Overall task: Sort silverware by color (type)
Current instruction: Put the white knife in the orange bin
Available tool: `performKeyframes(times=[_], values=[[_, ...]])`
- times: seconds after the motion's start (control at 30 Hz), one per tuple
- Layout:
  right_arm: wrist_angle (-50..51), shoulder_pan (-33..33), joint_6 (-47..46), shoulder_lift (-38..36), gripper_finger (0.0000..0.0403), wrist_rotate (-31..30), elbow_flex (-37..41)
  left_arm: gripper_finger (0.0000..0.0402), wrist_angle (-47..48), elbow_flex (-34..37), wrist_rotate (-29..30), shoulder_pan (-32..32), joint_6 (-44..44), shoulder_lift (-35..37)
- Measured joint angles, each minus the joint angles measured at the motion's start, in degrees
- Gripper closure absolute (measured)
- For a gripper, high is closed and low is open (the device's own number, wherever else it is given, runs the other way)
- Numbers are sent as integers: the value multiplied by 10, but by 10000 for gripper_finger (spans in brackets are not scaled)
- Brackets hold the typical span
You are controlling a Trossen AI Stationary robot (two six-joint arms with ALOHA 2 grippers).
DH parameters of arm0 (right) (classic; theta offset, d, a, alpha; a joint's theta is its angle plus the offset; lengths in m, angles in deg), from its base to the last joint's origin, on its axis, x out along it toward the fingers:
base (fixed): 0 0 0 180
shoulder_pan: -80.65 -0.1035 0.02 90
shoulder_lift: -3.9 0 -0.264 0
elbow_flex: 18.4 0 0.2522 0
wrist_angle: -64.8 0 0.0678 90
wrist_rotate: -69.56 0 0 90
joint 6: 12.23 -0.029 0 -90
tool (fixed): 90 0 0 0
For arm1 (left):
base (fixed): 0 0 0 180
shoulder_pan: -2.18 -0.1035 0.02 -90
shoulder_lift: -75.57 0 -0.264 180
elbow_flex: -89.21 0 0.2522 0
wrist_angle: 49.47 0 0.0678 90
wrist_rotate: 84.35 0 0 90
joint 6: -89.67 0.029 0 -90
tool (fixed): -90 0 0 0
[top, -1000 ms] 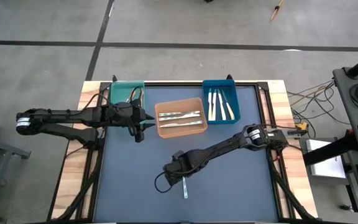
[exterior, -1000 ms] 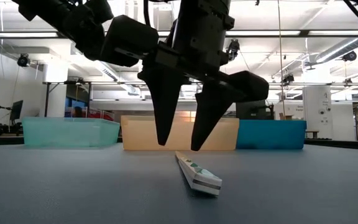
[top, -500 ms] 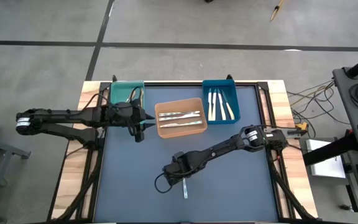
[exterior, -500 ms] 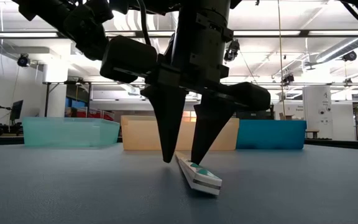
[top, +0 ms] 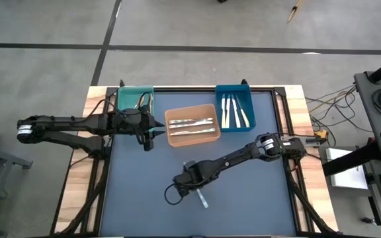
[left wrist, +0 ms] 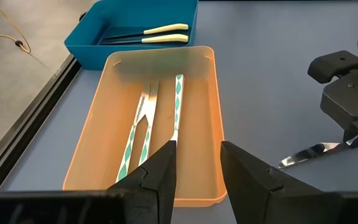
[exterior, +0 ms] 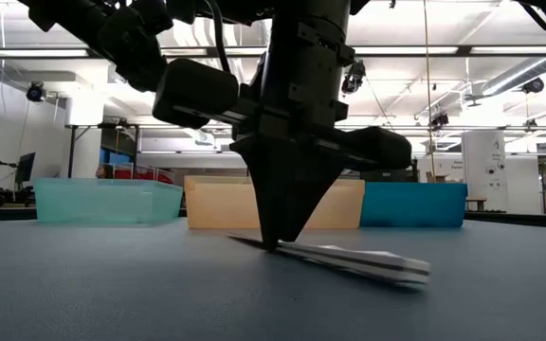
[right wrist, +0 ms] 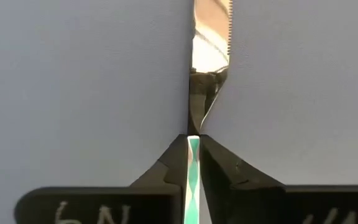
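Near the counter's (top: 144,198) middle, the right pincer (exterior: 275,242) is clamped on a teal-handled knife (exterior: 368,263); lift level, then carry it to the orange bin (top: 192,137).

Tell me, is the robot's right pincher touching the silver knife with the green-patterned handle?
Touching. The right wrist view shows the right gripper shut on the silver knife with the green-patterned handle, no gap either side. The low view agrees.
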Motion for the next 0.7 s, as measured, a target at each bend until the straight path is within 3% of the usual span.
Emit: performKeyframes(times=[0.37,0.57,0.7], values=[[-3,0,56,-5,388,1,0,294,-14,0,0,0,13,3],[-5,-2,143,-24,389,-3,1,294,-17,0,-3,0,15,34],[-14,-7,231,-43,390,-7,1,294,-29,2,-39,0,15,69]])
